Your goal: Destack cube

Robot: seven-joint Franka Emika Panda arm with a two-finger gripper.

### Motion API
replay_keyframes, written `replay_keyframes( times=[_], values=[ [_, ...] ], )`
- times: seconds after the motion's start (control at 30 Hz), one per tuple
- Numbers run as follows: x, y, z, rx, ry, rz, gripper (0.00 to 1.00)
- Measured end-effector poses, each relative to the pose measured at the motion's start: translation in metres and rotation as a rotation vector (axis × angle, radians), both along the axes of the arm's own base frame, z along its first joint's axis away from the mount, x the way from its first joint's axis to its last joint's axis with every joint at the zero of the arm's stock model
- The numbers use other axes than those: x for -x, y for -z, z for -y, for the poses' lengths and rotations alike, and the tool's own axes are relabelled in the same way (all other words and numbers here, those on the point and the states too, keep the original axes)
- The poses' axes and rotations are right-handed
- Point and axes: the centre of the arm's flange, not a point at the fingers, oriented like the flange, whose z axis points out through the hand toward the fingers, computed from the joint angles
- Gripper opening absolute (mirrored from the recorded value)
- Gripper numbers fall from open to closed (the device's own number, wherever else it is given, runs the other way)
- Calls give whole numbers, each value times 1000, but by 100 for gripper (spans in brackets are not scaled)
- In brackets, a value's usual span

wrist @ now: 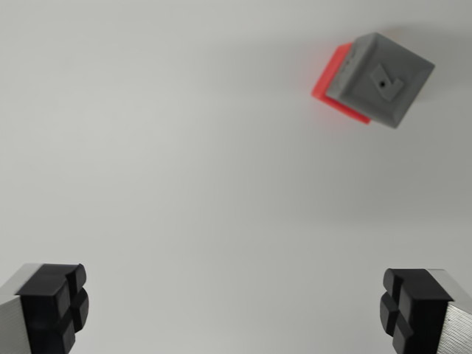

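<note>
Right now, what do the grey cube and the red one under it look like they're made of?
Grey cube: likely matte plastic, perhaps 3D-printed; dull, even faces with a recessed mark and small hole. Red cube: probably similar plastic, vivid uniform colour, no shine; mostly hidden.

We see a grey cube (383, 80) whose top face carries a darker recessed mark with a small black dot in it. Beneath it shows a red cube (333, 77), bright, leaning toward coral at its edge. The table surface (184, 162) is plain pale grey-white, unpatterned. The gripper (234, 310) has black fingertip pads (53, 306) on silvery-grey metal.
</note>
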Motion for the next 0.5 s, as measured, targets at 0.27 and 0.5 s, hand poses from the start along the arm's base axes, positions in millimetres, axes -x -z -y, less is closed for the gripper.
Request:
replay_keyframes(
  times=[0.27,0.5],
  values=[
    [-3,10,6,2,28,-1,100],
    [-6,24,14,4,63,-5,100]
  ],
)
